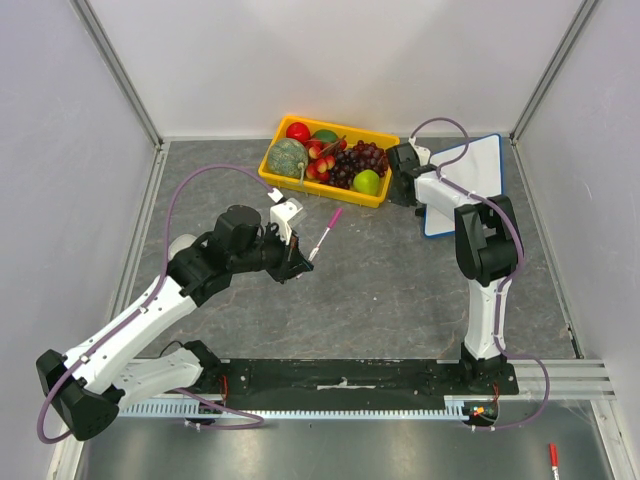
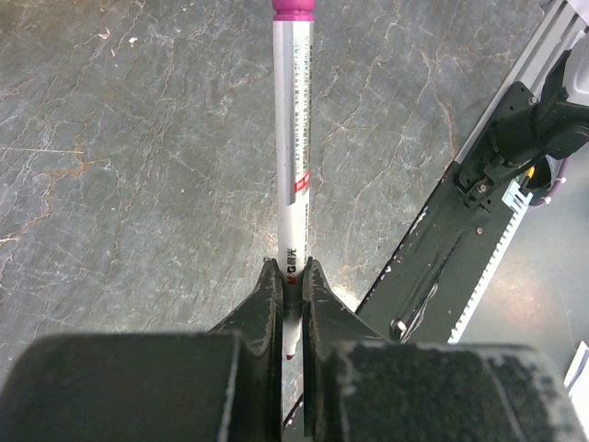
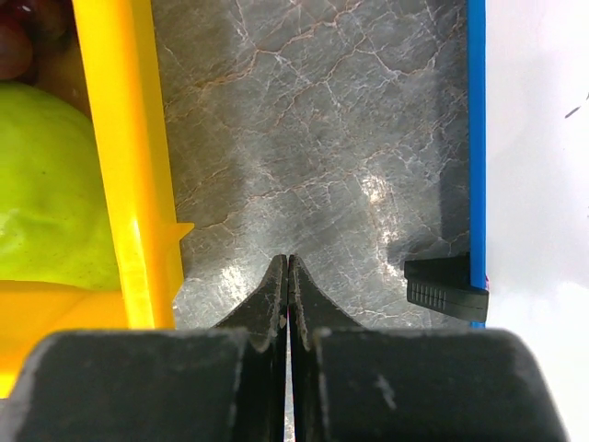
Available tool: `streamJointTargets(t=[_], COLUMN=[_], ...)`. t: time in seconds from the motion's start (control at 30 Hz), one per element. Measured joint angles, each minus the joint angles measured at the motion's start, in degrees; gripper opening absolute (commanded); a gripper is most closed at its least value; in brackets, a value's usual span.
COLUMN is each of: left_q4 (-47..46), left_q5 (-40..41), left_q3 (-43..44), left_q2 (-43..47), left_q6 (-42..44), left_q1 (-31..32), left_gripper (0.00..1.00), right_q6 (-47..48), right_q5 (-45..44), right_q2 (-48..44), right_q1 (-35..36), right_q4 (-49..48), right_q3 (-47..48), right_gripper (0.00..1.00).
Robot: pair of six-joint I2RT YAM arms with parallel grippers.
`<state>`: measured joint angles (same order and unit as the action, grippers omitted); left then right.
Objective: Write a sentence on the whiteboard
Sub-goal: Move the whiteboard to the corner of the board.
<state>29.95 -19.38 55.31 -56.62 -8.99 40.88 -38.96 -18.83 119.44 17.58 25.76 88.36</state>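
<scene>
my left gripper [image 2: 293, 272] pinching magenta-ended marker [image 2: 294, 138], my right gripper [image 3: 288, 262] pressed together, empty, between yellow basket [image 3: 121, 138] and whiteboard [image 3: 534, 184]

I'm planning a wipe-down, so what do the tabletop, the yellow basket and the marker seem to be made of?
The tabletop looks like grey stone, pale veins, slight sheen; possibly printed laminate. The basket looks like glossy yellow moulded plastic, smooth with highlights. The marker has a silvery satin barrel with print, magenta end; plastic or metal, unclear.
</scene>
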Motion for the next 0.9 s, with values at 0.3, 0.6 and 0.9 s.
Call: streamJointTargets(t=[0.3, 0.6, 0.9], left_q4=[-0.07, -0.07, -0.11], left_q5=[-0.04, -0.13, -0.2], left_q3=[-0.04, -0.11, -0.11], left_q2=[-0.02, -0.07, -0.5], left_q6=[0.0, 0.0, 0.0], left_q1=[0.0, 0.0, 0.0], left_gripper=[0.02, 0.02, 0.02], right_q6=[6.12, 17.07, 25.55], right_q5=[5.16, 3.56, -2.78], right_q2=[-1.79, -16.02, -21.77], right_q1=[0.31, 1.88, -2.69], right_q4=[-0.44, -2.16, -1.27], right_q3=[1.27, 0.9, 5.46], right_gripper=[0.5, 0.98, 0.98])
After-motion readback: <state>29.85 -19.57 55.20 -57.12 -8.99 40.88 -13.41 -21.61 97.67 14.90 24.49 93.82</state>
